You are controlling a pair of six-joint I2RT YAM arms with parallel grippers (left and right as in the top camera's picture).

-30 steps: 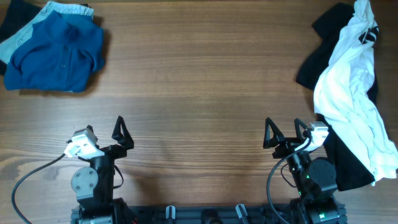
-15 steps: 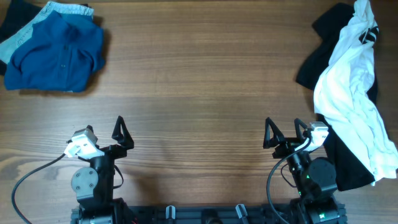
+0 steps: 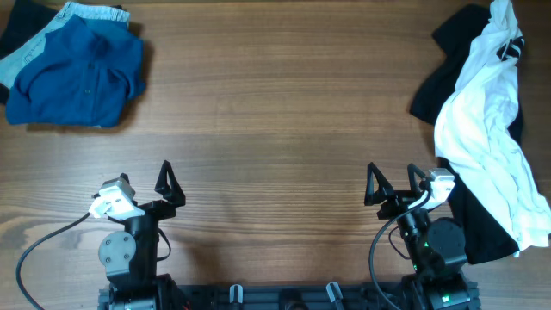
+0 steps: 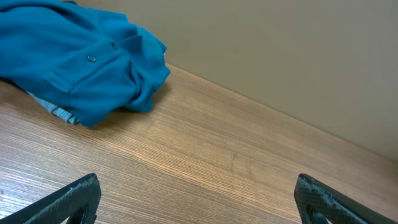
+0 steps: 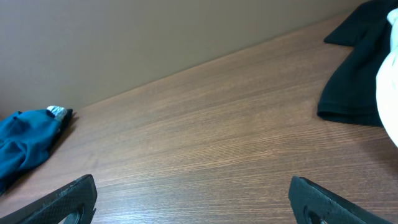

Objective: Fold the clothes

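**Teal shirt bunched at far-left corner; both grippers spread, holding nothing**

Teal-blue shirt lies crumpled at the table's far left corner, button placket up, wrinkled. It lies partly over pale-blue jeans, whose edge shows beside and behind it. Far right side: white garment draped over black cloth. Left gripper at near edge, fingers wide apart, well apart from the shirt. Right gripper at near edge, fingers likewise wide apart, near the white garment's lower part.
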